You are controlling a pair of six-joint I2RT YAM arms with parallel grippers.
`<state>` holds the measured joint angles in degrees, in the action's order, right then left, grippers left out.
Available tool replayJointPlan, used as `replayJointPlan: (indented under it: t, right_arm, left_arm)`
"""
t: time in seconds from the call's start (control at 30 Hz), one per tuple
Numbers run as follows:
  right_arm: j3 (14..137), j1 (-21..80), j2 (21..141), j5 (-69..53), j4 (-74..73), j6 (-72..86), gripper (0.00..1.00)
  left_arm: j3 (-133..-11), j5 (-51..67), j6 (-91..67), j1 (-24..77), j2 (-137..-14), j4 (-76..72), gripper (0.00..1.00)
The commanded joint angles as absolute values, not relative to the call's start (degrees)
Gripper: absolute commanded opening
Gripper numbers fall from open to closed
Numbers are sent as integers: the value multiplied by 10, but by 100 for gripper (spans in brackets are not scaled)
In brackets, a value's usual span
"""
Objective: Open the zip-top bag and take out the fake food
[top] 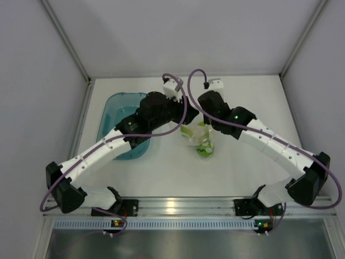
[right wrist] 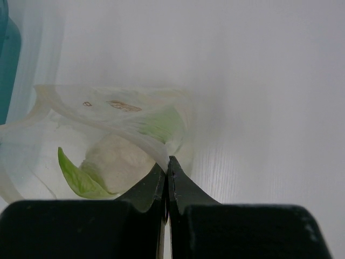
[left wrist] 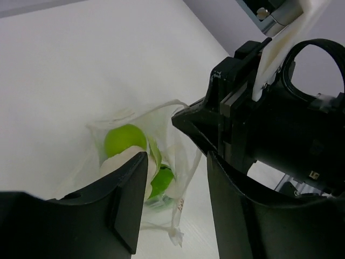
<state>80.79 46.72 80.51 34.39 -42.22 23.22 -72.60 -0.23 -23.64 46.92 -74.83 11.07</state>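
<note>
**Midway: bag pinched at the rim, food yet to come out**

At the rear left corner of the bench (top: 161, 178) sits the teal tub (top: 114, 110), with the left arm (top: 108, 148) reaching across its near edge toward the middle. The left jaws are released. In the left wrist view the two fingers stand apart with nothing between them, hanging just above the bag's mouth.

The zip-top bag (top: 202, 143) is at about the middle of the bench, propped upright between the two arms, with the fake food (top: 205, 151) inside it. Through the clear film a lime-green ball (left wrist: 125, 140) shows near the top and a darker green piece (left wrist: 163, 181) sits lower. The right wrist view shows the white-and-pale-green leafy lump (right wrist: 116, 162). The mouth looks parted, though the clear film makes that hard to confirm.

From the right, the right arm (top: 269, 141) comes in, and the right jaws are clenched on a fold of the bag's rim.

Opening seems largely done and removal is the step in hand. The next move probably calls for the left jaws to go down through the mouth and close on the nearest piece while the right jaws hold the rim steady. The film is slack, so it could get caught along with the food.
</note>
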Motion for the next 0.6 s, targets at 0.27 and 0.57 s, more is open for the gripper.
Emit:
replayJointPlan:
  t: [0.27,0.57]
  right_arm:
    - [775,475,755,330,-369,238,0]
    - [769,474,751,299,-361,228,0]
  left_arm:
    - [-734,99,-157,472,-826,110,50]
    - [-676,174,-16,473,-814,120,58]
